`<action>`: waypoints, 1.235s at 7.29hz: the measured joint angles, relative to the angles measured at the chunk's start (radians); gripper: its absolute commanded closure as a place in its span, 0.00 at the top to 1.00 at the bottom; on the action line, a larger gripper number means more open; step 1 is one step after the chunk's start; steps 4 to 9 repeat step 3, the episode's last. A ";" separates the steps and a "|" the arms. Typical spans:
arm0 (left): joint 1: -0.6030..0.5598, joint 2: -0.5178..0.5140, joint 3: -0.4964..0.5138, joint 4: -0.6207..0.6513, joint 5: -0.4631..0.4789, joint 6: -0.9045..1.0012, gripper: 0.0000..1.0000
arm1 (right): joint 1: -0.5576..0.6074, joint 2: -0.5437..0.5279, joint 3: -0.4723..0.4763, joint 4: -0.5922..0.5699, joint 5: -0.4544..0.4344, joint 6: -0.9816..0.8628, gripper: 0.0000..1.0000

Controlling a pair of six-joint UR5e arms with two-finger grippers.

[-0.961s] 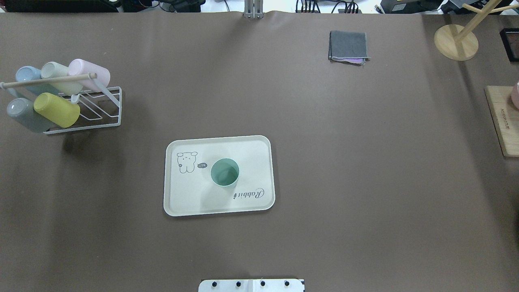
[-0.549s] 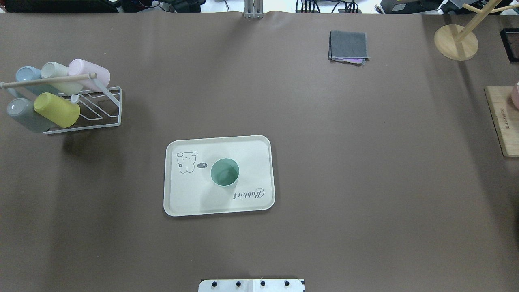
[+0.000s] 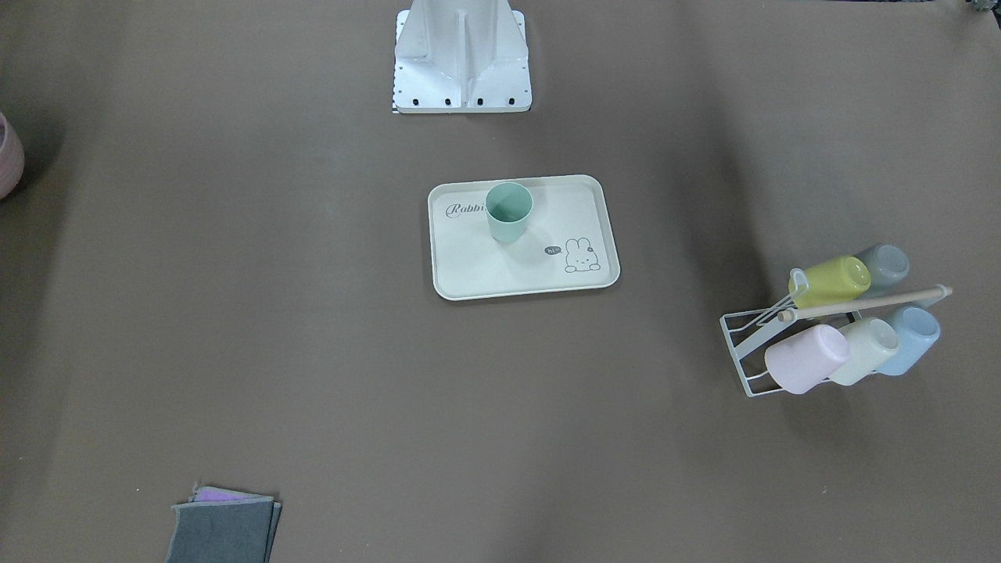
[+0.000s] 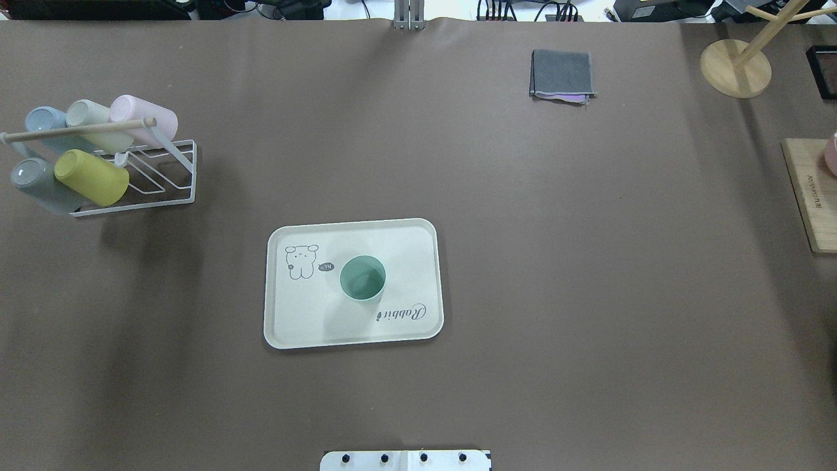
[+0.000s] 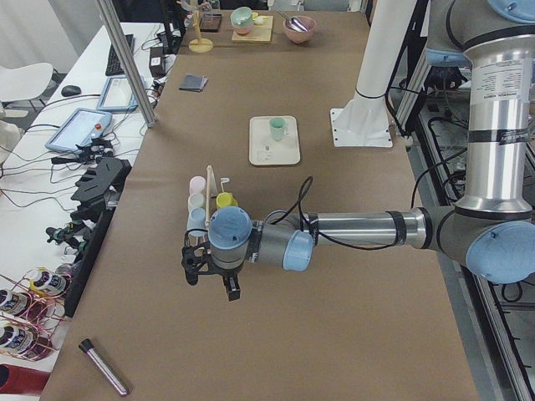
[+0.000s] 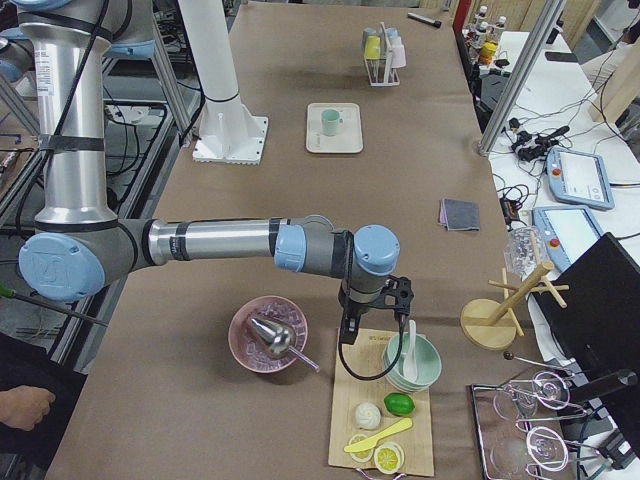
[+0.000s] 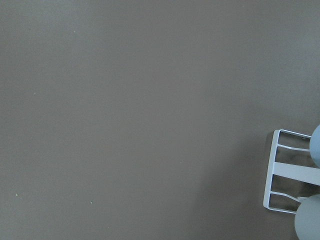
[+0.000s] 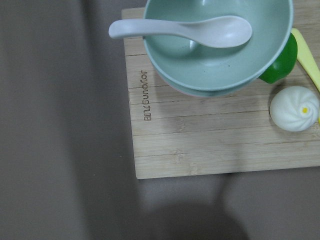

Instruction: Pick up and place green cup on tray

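The green cup [image 4: 362, 278] stands upright on the cream tray [image 4: 294, 320] near its middle, next to the "Rabbit" script; both also show in the front-facing view, cup [image 3: 509, 211] on tray [image 3: 508, 274]. No gripper touches it. My left gripper [image 5: 211, 284] shows only in the exterior left view, low over bare table beyond the cup rack, far from the tray; it is open. My right gripper [image 6: 372, 318] shows only in the exterior right view, above the wooden board's edge; it is open.
A white wire rack [image 4: 150, 190] with several pastel cups, a lime one [image 4: 91, 176] among them, stands at the left. A folded grey cloth [image 4: 562, 75] lies at the back right. A wooden board [image 4: 811, 196] holds a green bowl with a spoon [image 8: 215, 45].
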 measured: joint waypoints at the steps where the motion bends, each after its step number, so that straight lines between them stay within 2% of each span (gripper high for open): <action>1: 0.000 0.000 -0.003 0.005 0.009 0.001 0.98 | 0.000 0.000 0.000 0.000 0.000 0.000 1.00; 3: 0.002 -0.005 -0.004 0.006 0.047 0.003 0.98 | 0.001 0.000 0.001 0.000 0.000 0.000 1.00; 9: 0.002 -0.005 -0.004 0.006 0.047 0.003 0.98 | 0.001 0.000 0.001 0.000 0.000 0.000 1.00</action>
